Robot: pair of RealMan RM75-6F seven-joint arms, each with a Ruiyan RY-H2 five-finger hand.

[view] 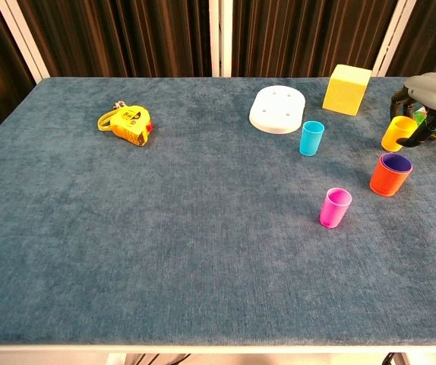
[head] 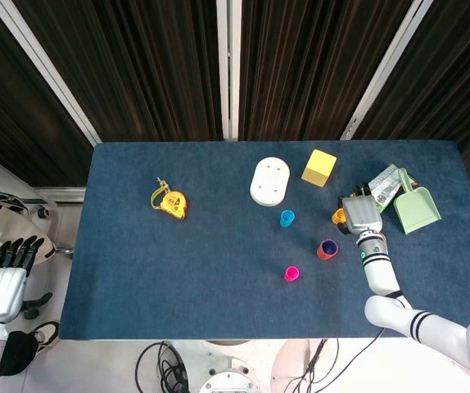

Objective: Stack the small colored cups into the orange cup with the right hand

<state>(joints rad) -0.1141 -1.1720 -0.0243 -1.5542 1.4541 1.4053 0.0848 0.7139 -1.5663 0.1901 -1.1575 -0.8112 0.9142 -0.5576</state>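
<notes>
The orange cup [head: 326, 250] [view: 389, 176] stands near the table's right side with a purple cup nested in it. Just behind it is the yellow cup [head: 338, 216] [view: 394, 134], and my right hand [head: 362, 214] [view: 433, 89] wraps it, fingers behind and thumb on its right side. The blue cup [head: 287, 218] [view: 311, 138] stands to the left, and the pink cup [head: 291, 273] [view: 335, 207] is nearer the front. My left hand [head: 2, 282] hangs open off the table's left side.
A yellow block [head: 319, 167] [view: 347, 79] and a white oval plate [head: 269, 181] [view: 278, 109] lie at the back. A yellow tape measure [head: 169, 201] [view: 127, 123] lies at the left. A green dustpan [head: 416, 207] and a packet [head: 386, 182] lie right of my right hand.
</notes>
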